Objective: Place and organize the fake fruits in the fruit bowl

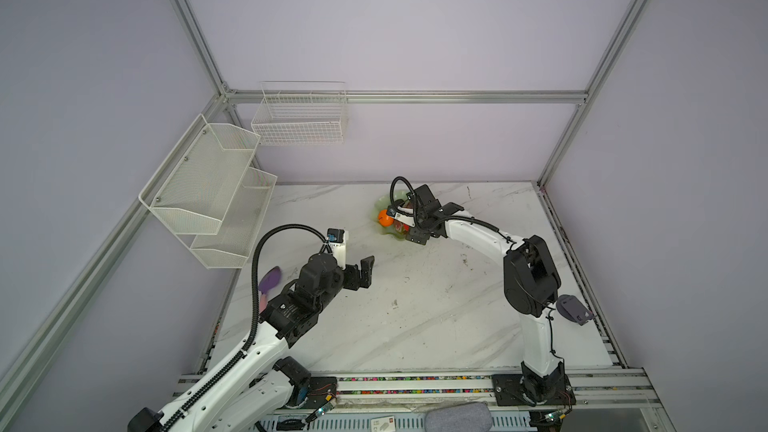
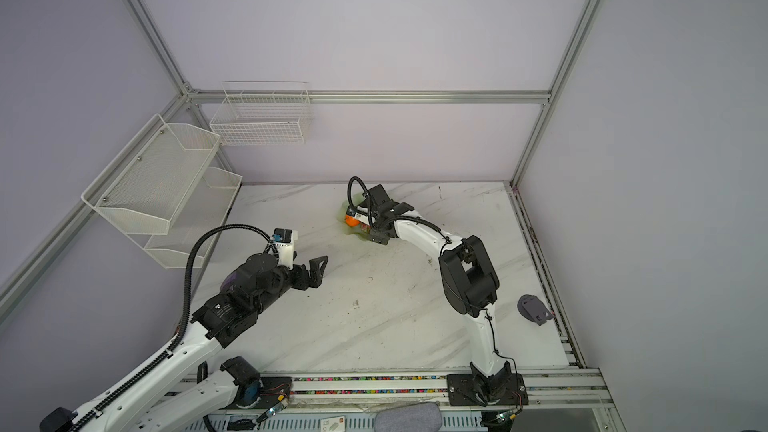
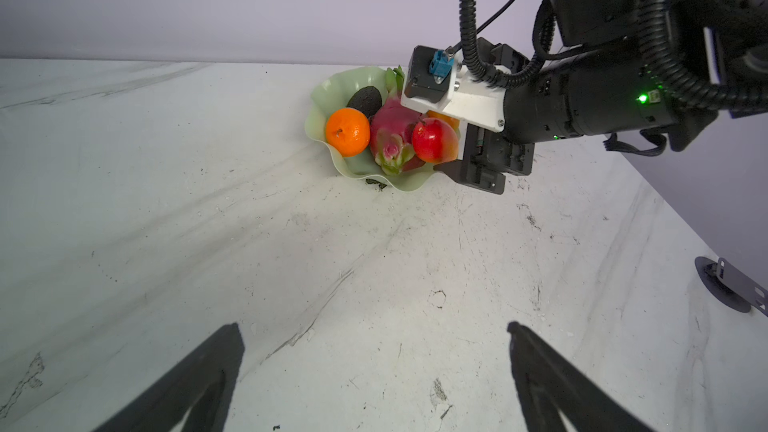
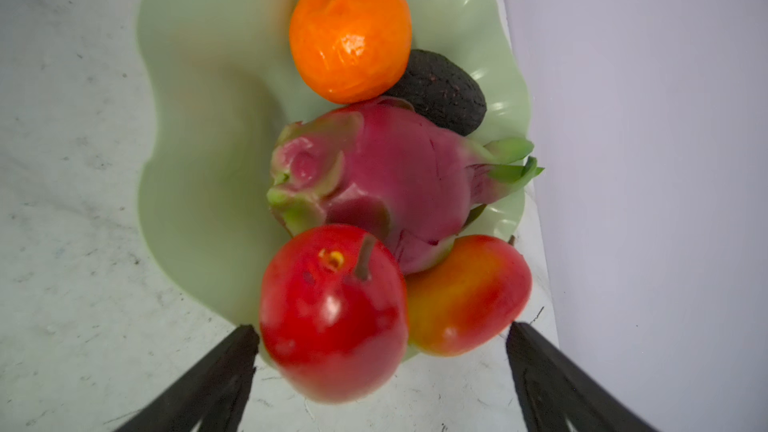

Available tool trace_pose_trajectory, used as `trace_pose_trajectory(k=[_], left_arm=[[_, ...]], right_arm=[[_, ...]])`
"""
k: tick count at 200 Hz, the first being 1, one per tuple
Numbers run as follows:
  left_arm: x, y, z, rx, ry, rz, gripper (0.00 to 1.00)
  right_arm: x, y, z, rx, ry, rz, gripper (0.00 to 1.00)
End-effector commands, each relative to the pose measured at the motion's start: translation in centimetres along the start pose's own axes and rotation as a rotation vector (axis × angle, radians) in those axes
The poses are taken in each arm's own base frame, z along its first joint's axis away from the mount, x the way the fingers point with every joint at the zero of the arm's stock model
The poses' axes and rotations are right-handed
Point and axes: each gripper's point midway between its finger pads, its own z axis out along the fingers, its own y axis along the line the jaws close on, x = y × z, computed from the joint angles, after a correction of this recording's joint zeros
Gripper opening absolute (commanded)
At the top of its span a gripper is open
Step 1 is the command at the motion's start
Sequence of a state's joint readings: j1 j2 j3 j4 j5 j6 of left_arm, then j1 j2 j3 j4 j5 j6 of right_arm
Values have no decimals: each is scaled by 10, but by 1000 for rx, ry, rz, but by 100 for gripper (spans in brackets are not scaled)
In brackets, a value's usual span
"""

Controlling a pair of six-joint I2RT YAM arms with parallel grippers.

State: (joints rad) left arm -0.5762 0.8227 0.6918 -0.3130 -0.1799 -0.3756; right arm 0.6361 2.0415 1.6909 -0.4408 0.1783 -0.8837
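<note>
Whole lot's in the bowl (image 4: 199, 118); right tool (image 4: 380, 328) sits at its near rim
Right tool wide open, holding nothing; red apple (image 4: 332, 313) between its tips, perched at the rim, looks tippy; mango (image 4: 469, 297) beside it; dragon fruit (image 4: 386, 176) lies crosswise beyond, then orange (image 4: 349, 35) and avocado (image 4: 444, 89); left tool (image 3: 372, 326) open and empty over bare table (image 3: 166, 222), well apart; right arm's nearer for any nudging
</note>
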Motion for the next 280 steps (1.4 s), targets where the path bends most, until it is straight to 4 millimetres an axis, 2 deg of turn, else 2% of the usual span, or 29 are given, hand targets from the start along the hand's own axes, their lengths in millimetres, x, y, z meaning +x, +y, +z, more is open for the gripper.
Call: trace_pose_trajectory(k=[1,29,45,62,75,85,100,109,119,135,155,170,171,173,183,199,213,225,229,243,253,264,280], left_arm=[[-5,0,2,1,-16,-12,99],[-13,-3,3,7,-31,-5,99],[-20,-5,3,3,-39,10,99],[-27,-4,5,-13,-47,39,100],[-28,6,8,-73,-45,67,100],[-25,21,14,-145,-35,69,100],[-16,60,21,-294,-17,20,100],[-9,86,21,-394,-16,-32,100],[0,115,17,-513,-38,-71,100],[13,147,6,-661,-95,-69,100],[19,169,-7,-782,-201,6,100],[9,172,-9,-788,-253,29,100],[13,173,-8,-789,-236,49,100],[5,171,-8,-782,-280,51,100],[4,171,-3,-749,-373,94,100],[25,185,7,-718,-429,104,100],[18,188,14,-715,-478,160,100],[7,180,27,-660,-503,214,100],[16,183,39,-659,-454,233,100],[19,190,63,-658,-397,257,100],[17,195,59,-672,-428,243,100],[26,201,56,-652,-416,182,100],[28,213,67,-665,-388,180,100]], right_arm=[[-17,-17,-37,47,-95,23,97],[-23,-37,-64,104,-163,49,97],[-26,-54,-90,143,-239,110,97],[-16,-70,-123,200,-320,237,97],[10,-87,-148,277,-382,417,97],[43,-101,-164,334,-451,585,97],[103,-115,-195,452,-583,850,97],[139,-114,-205,519,-648,974,97],[169,-109,-211,574,-693,1062,97],[201,-95,-198,605,-684,1136,97],[224,-85,-167,612,-634,1164,97],[240,-79,-151,663,-644,1176,97],[241,-78,-149,665,-644,1177,97],[242,-79,-149,676,-653,1176,97],[250,-71,-137,695,-656,1165,97],[252,-63,-125,704,-678,1120,97],[245,-64,-127,704,-739,1079,97],[245,-61,-112,671,-726,1072,97],[245,-58,-108,660,-728,1064,97],[243,-50,-101,641,-751,1033,97],[242,-47,-97,631,-758,1027,97],[243,-49,-91,615,-733,1039,97],[243,-58,-71,568,-676,1073,97]])
